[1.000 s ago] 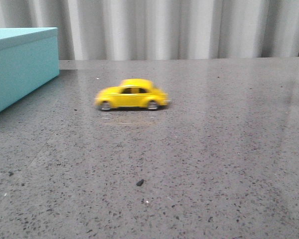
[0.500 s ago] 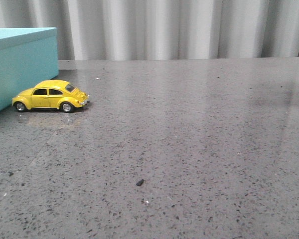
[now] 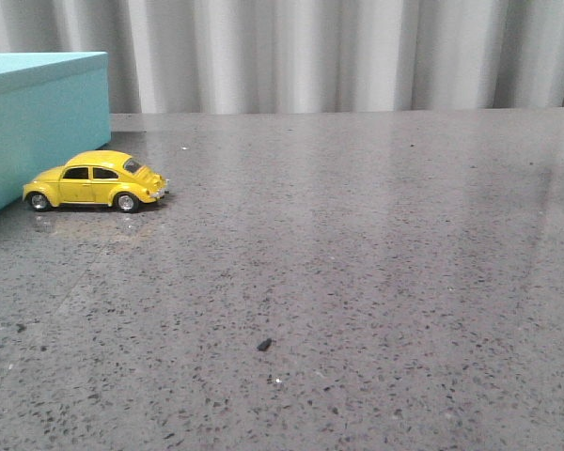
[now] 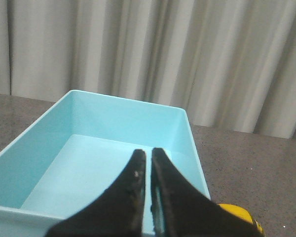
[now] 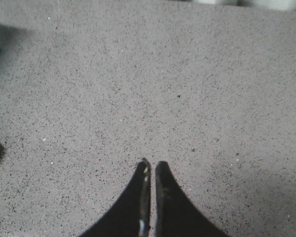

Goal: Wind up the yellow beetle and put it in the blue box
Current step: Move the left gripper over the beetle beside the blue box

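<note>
Beetle first: the yellow beetle (image 3: 95,181) sits on the table (image 3: 357,282) at nine o'clock, nose just beside the blue box (image 3: 38,122), awaiting pickup. Left gripper (image 4: 148,163) hovers clenched and empty over the box; right gripper (image 5: 151,170), likewise pinched, hangs above bare tabletop.

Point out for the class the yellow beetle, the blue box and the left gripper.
yellow beetle (image 3: 94,180): front view, on the side door.
blue box (image 3: 38,132): front view, on its facing side wall.
left gripper (image 4: 149,157): left wrist view, between its closed fingertips.
</note>
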